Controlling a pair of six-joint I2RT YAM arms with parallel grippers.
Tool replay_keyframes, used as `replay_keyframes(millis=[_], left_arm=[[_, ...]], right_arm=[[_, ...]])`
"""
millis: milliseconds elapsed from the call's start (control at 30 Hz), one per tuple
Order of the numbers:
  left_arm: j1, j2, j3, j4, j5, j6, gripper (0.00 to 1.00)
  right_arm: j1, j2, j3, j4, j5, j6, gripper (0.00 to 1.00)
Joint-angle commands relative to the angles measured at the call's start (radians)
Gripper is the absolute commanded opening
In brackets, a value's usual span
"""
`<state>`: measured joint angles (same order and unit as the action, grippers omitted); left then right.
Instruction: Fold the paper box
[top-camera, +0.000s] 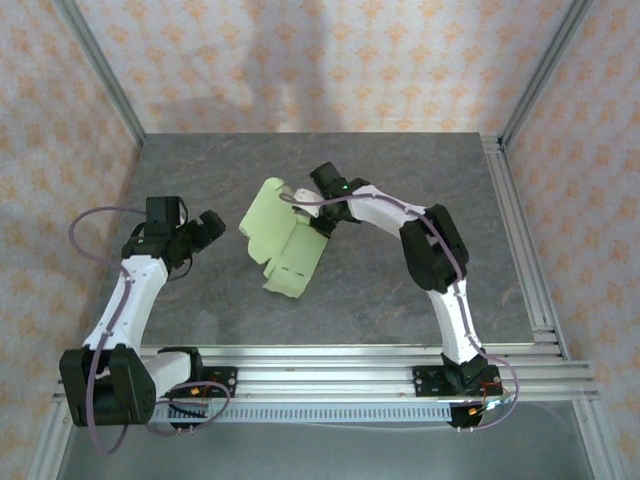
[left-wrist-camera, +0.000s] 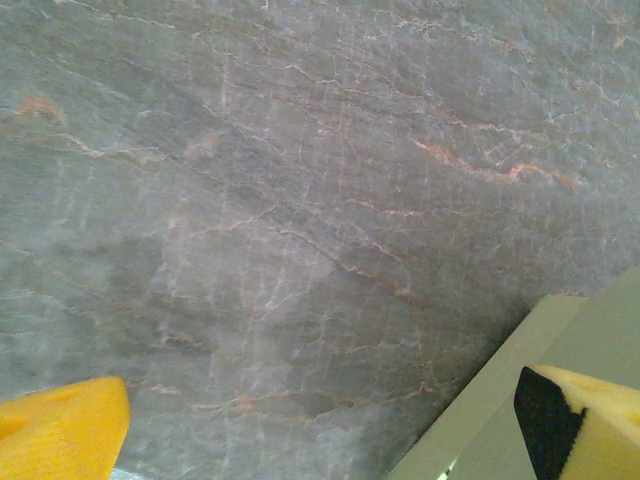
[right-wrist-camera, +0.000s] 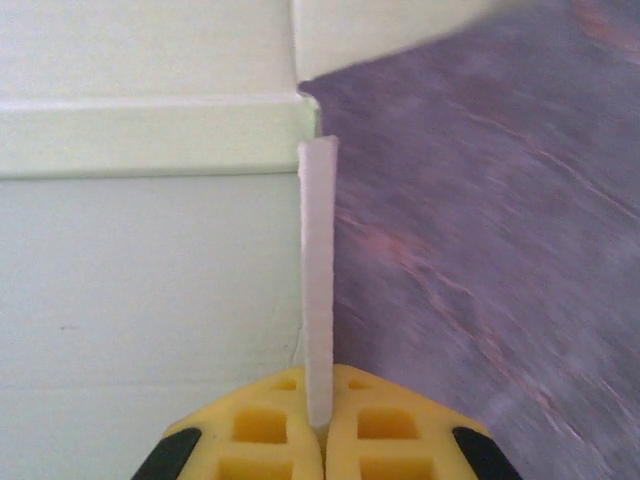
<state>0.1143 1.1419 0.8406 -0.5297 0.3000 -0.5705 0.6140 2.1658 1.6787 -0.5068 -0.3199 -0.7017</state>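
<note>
Site: a grey, marble-veined table (top-camera: 400, 290), enclosed on three sides by walls (top-camera: 300, 60) papered in a pale orange floral pattern. An aluminium rail (top-camera: 330, 360) runs along the near edge and carries both arm bases.

Item inspected: the paper box (top-camera: 285, 240) — pale yellow-green card, largely unfolded, with flaps and a slot visible. Most of it lies on the table. It sits between the two pincers, touching the right one and a short way off the left one.

Right pincer (right-wrist-camera: 322, 405): closed tight on the card. Its yellow fingers (right-wrist-camera: 270, 430) meet with a thin flap of the paper box clamped edge-on between them. The flap stands upright, straight out ahead of the fingertips. In the wrist view, flat card spreads away on the left of the pincer and bare table lies on its right. A fold line crosses the card just beyond the tip of the flap.

Left pincer (top-camera: 213, 228): spread fully wide, holding nothing. In its wrist view the two yellow fingers (left-wrist-camera: 60, 430) sit at opposite lower corners with bare table between them. An edge of the card lies just beside the right-hand finger — whether they touch cannot be told.
</note>
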Motion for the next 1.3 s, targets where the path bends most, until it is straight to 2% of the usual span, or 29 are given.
replay_keyframes(millis=[0,67,133,233,300,467,600,733,833,967,1133,1200,1267], left_arm=[[0.008,0.051,-0.013,0.108,0.059,-0.061,1.0],[-0.001,0.068,-0.01,0.126,0.065,-0.058,1.0],[-0.027,0.075,0.009,0.107,0.025,-0.026,1.0],[-0.111,0.07,0.045,0.075,-0.053,0.069,1.0],[-0.183,0.056,0.048,0.087,-0.077,0.145,1.0],[-0.381,0.013,0.024,0.134,-0.125,0.342,1.0],[-0.546,0.025,0.022,0.161,-0.178,0.497,1.0],[-0.669,0.066,0.002,0.241,-0.189,0.61,1.0],[-0.775,0.119,-0.001,0.279,-0.19,0.768,1.0],[-0.832,0.212,0.011,0.328,-0.111,0.891,0.97],[-0.843,0.324,0.039,0.382,-0.074,0.943,0.9],[-0.843,0.368,0.063,0.382,-0.056,0.956,0.85],[-0.843,0.422,0.084,0.39,-0.032,0.965,0.71]], right_arm=[[-0.022,-0.111,-0.087,0.197,0.202,0.307,0.0],[-0.022,-0.148,-0.149,0.215,0.302,0.423,0.0],[-0.022,-0.185,-0.212,0.224,0.398,0.571,0.0],[-0.021,-0.25,-0.317,0.206,0.484,0.788,0.0],[-0.02,-0.304,-0.399,0.214,0.486,0.891,0.0],[-0.02,-0.39,-0.532,0.171,0.456,1.006,0.0],[-0.02,-0.436,-0.611,0.17,0.44,0.987,0.0],[-0.029,-0.448,-0.638,0.149,0.446,0.931,0.0],[-0.048,-0.452,-0.64,0.132,0.415,0.906,0.0],[-0.067,-0.467,-0.66,0.147,0.315,0.844,0.01],[-0.079,-0.499,-0.697,0.148,0.255,0.789,0.02],[-0.082,-0.508,-0.709,0.149,0.232,0.786,0.02],[-0.083,-0.513,-0.724,0.168,0.206,0.786,0.03]])
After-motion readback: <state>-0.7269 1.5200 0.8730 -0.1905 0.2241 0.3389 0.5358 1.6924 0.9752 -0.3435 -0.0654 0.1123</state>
